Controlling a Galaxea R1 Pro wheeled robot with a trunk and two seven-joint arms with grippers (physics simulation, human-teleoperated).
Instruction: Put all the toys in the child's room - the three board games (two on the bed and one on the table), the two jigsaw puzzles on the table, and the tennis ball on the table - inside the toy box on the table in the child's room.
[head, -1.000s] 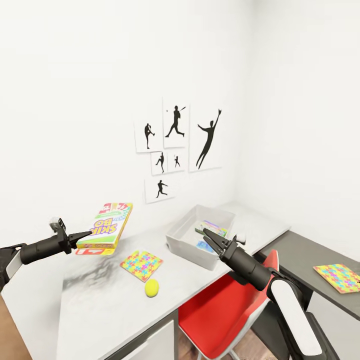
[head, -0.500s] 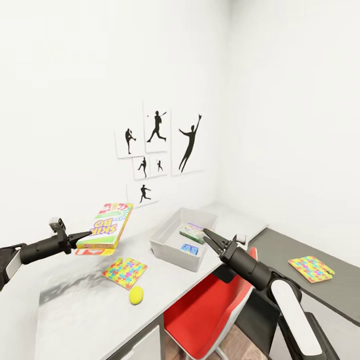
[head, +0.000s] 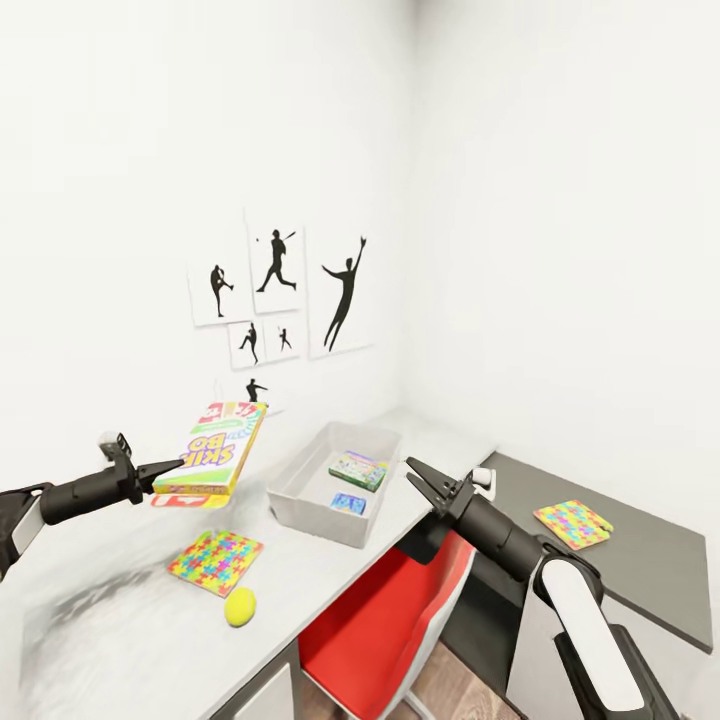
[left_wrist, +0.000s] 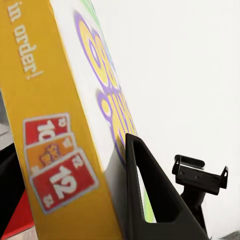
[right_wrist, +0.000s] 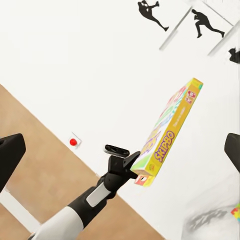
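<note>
Game box (head: 213, 450) clamped in left tool (head: 172, 468), long axis toward wall; right tool (head: 421, 484) spread.

Left gripper (head: 172, 470): fingertips hidden against the yellow-green board game (head: 213, 449). Its upper edge covers part of the lowest wall print (head: 256, 391). In the toy box (head: 310, 500), the lettering on the two boxes (head: 358, 470) is too small to read. The red chair (head: 385, 625) is cut off at the near edge.
</note>
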